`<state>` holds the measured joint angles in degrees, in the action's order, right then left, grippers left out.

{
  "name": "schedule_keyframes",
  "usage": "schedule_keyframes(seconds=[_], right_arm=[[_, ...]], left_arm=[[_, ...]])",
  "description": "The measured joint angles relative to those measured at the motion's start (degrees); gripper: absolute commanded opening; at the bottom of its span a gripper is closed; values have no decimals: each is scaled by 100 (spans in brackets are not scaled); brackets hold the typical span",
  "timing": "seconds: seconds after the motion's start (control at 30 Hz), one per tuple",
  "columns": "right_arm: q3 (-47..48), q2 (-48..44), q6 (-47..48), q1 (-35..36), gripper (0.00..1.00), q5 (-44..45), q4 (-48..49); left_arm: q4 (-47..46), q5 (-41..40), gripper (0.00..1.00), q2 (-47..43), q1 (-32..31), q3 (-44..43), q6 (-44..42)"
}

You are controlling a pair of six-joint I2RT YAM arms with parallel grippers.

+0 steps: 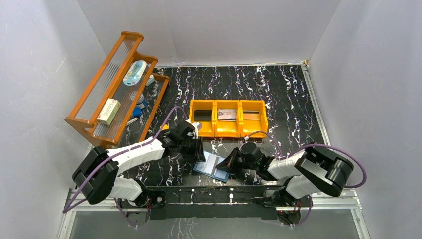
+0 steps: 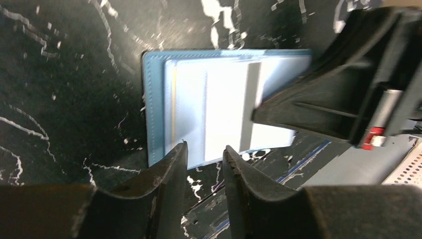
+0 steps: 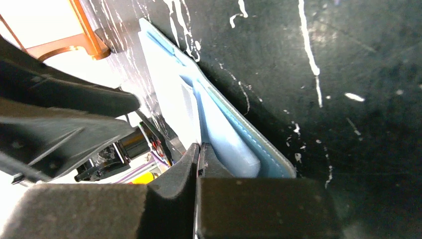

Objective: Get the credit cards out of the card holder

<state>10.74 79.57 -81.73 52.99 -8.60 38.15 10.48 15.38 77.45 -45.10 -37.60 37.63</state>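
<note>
1. While card holder lies open on table between the arms, I see left claw part-open, empty, at its edge.
2. Right claw closed, probably pinching a pocket or card inside the holder; view blurred.

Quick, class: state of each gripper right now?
Left gripper: jaws slightly open, at the card holder's edge, holding nothing visible.
Right gripper: jaws shut at the card holder; a grip cannot be told.

Glossy marbled table, stitched matt card holder
</note>
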Motion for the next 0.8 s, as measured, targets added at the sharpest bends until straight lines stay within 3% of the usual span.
schedule_keyframes(seconds=[0.13, 0.4, 0.57, 0.7, 0.8], right_arm=[[9, 214, -70, -13, 13, -70, 122], [98, 518, -160, -13, 18, -184, 450], [44, 544, -232, -13, 17, -186, 573], [42, 542, -249, -13, 29, -179, 570], [28, 459, -254, -13, 27, -162, 577]], left_arm=[[42, 116, 32, 7, -2, -332, -275], [-92, 1141, 26, 1027, -13, -629, -748], [-42, 1198, 23, 1163, -13, -570, -662], [-33, 1075, 21, 1161, -13, -525, -564], [-13, 1008, 20, 1158, -13, -525, -529]])
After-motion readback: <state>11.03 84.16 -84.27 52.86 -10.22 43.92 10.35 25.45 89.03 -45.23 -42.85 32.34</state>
